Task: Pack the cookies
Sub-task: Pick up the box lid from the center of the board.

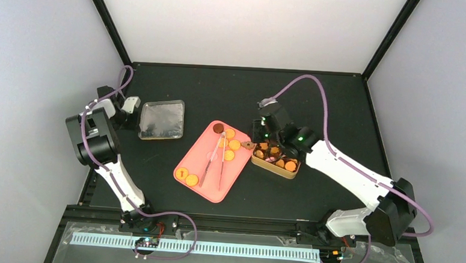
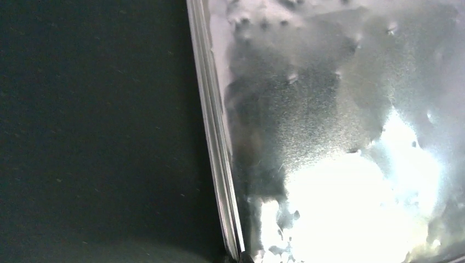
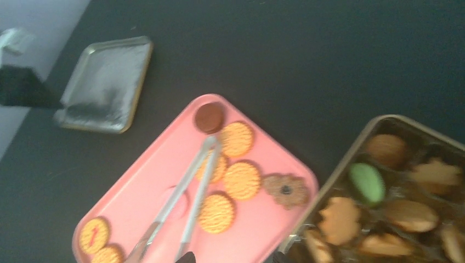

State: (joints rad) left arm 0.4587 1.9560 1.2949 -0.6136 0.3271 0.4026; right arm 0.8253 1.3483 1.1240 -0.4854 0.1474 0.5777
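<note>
Dimpled silver lid (image 2: 340, 109) at right, bright glare on it, black tabletop (image 2: 93, 137) left of its rim.

The black worktop (image 1: 221, 88) carries three things: a silver lid (image 1: 162, 119) at left, a pink tray (image 1: 231, 175) in the middle, and beside it a gold tin (image 1: 274, 168).

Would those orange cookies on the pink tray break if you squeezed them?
Probably, if squeezed hard: the cookies look thin and dry, so likely brittle and light. Lying flat on the smooth tray, they'd likely slide when pushed, not roll.
</note>
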